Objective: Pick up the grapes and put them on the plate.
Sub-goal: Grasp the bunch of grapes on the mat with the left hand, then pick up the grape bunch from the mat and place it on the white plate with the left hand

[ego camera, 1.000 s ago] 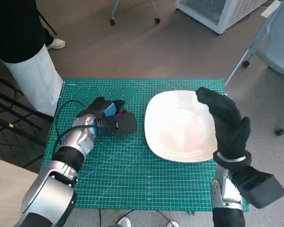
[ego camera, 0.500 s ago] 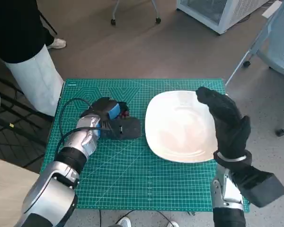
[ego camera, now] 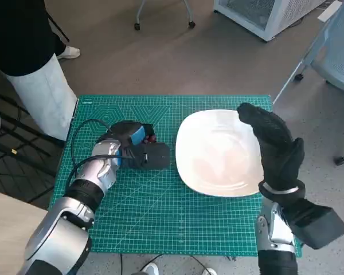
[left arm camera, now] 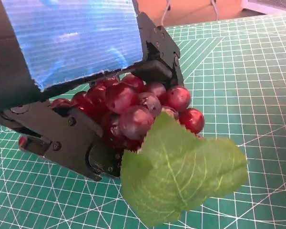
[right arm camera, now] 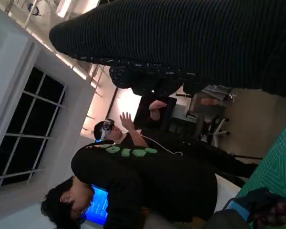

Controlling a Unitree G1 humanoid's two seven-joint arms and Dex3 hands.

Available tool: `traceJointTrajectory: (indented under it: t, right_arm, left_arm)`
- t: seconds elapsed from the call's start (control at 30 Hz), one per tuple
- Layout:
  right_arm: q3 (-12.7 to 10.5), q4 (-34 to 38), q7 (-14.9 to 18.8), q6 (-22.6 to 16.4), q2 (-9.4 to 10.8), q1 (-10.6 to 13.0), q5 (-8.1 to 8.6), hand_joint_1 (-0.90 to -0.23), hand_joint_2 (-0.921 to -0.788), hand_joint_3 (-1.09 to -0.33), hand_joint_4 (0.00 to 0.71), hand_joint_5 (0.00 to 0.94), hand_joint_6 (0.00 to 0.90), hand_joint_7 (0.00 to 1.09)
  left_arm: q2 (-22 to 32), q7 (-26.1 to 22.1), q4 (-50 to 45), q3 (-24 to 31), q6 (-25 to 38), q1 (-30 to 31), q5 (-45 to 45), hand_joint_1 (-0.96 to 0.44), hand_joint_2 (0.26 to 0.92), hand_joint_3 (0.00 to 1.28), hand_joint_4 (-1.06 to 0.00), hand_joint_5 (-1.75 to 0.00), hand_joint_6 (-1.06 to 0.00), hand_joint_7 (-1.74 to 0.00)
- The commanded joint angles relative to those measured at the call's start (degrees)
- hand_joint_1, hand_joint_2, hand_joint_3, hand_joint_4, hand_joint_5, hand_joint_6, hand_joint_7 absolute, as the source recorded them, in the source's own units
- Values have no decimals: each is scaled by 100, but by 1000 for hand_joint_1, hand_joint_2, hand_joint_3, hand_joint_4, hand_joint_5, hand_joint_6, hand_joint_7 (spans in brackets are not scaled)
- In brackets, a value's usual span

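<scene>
Your left hand (ego camera: 139, 150) grips the grapes (left arm camera: 136, 112) on the green mat (ego camera: 160, 212), while your right hand (ego camera: 273, 150) hangs open-fingered over the plate (ego camera: 212, 154).

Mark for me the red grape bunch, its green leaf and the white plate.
Red grape bunch (left arm camera: 133, 102): left wrist view, on a middle berry.
Green fabric-like leaf (left arm camera: 181, 171): left wrist view, on the blade's centre.
White round plate (ego camera: 212, 154): head view, on its bare middle.

One bunch of grapes (left arm camera: 133, 107) shows, with one green leaf (left arm camera: 181, 174) on it. There is one white plate (ego camera: 218, 152) and one green cutting mat (ego camera: 160, 212) (it covers the tabletop). Two robot hands appear: one left hand (ego camera: 135, 146) and one right hand (ego camera: 272, 146). Two people (right arm camera: 148, 176) appear in the right wrist view.
</scene>
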Motion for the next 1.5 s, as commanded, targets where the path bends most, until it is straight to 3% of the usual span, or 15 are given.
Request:
traceJointTrajectory:
  t: [0.03, 0.47, 0.67, 0.83, 1.0, 1.13, 1.5]
  right_arm:
    - [-15, 80, 59, 80, -4, 13, 61, -712, -921, -692, 352, 3, 27, 518]
    - [-29, 126, 92, 40, 2, 2, 71, -702, -921, -694, 352, 2, 25, 522]
    - [-34, 136, 100, 27, 14, 0, 74, -702, -921, -695, 352, 2, 24, 524]
    - [-33, 132, 98, 15, 28, 4, 74, -703, -921, -695, 352, 2, 23, 526]
    - [-36, 147, 90, 1, 39, 0, 68, -703, -921, -695, 352, 2, 22, 528]
    - [-43, 168, 86, -10, 43, -6, 69, -703, -921, -695, 352, 2, 21, 529]
    - [-73, 227, 78, -45, 56, -44, 72, -690, -921, -697, 352, 2, 21, 530]
  left_arm:
    - [9, -110, 136, -20, 4, 221, -14, 5, 921, 214, -436, -1592, -593, -1031]
    - [11, -116, 193, 0, -25, 199, -43, 5, 921, 217, -435, -1596, -590, -1032]
    - [31, -153, 171, 5, -24, 176, -41, 2, 921, 226, -463, -1422, -501, -1286]
    - [74, -187, 75, 12, -8, 164, -31, 5, 921, 230, -431, -1560, -554, -1115]
    - [149, -206, -113, 37, -6, 187, -37, 3, 921, 228, -457, -1443, -506, -1264]
    - [235, -236, -409, 58, 43, 231, -30, 4, 921, 222, -442, -1529, -553, -1136]
    - [682, -634, -2224, 301, 493, 681, -31, 4, 921, 204, -459, -1569, -593, -1032]
